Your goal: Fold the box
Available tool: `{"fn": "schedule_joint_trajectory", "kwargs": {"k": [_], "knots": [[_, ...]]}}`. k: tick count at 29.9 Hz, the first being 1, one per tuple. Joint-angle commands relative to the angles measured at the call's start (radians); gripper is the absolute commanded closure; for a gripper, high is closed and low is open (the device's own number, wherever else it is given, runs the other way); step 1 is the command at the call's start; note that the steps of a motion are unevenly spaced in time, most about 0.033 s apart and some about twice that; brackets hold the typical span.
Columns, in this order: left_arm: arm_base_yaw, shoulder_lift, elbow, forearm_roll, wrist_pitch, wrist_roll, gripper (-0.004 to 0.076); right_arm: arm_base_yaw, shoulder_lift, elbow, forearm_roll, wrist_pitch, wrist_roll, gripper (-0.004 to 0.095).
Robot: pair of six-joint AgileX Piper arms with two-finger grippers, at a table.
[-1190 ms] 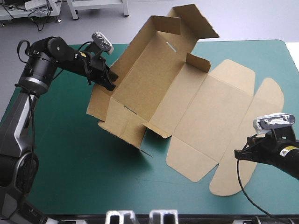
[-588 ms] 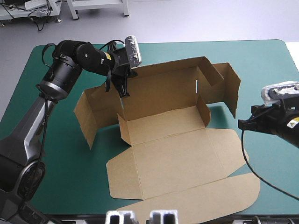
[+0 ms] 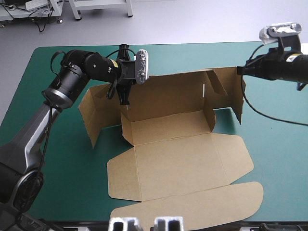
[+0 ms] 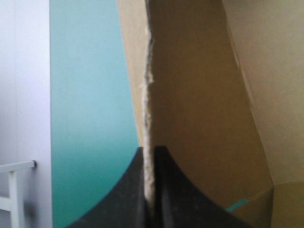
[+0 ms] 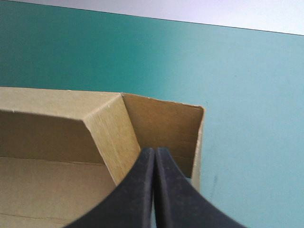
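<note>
Swung the right gripper [image 3: 239, 71] up since earlier, fingers together, empty, behind the brown box's [image 3: 178, 159] raised end flap; clamped the left gripper [image 4: 149, 153] on the upright back wall's edge.

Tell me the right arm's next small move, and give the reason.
Probably nudge the right gripper forward against the end flap, swinging it inward. Its fingers are shut with no board between them, tip at that flap's upper edge, and the flap is not yet tucked. The left gripper is shut on the box at the back wall's other end, holding it upright.
</note>
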Motion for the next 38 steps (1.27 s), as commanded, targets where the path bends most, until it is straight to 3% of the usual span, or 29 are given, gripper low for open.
{"fn": "schedule_joint_trajectory", "kwargs": {"k": [1,4,16,27,38], "knots": [[-0.043,-0.103,0.071,-0.005,-0.174,0.058,0.0734,-0.001,0.090,-0.147,0.063,0.000,-0.021,0.0928],[-0.082,-0.148,0.169,0.041,-0.289,0.060,0.0734,-0.001,0.178,-0.242,0.067,0.027,-0.021,0.0928],[-0.105,-0.195,0.351,0.241,-0.531,0.026,0.0734,-0.001,0.490,-0.478,0.097,0.124,0.019,0.0928],[-0.105,-0.202,0.352,0.236,-0.533,0.024,0.0734,-0.001,0.653,-0.540,0.103,0.177,0.058,0.0928],[-0.105,-0.202,0.352,0.240,-0.533,0.024,0.0734,0.001,0.580,-0.430,0.100,0.225,0.035,0.0928]]}}
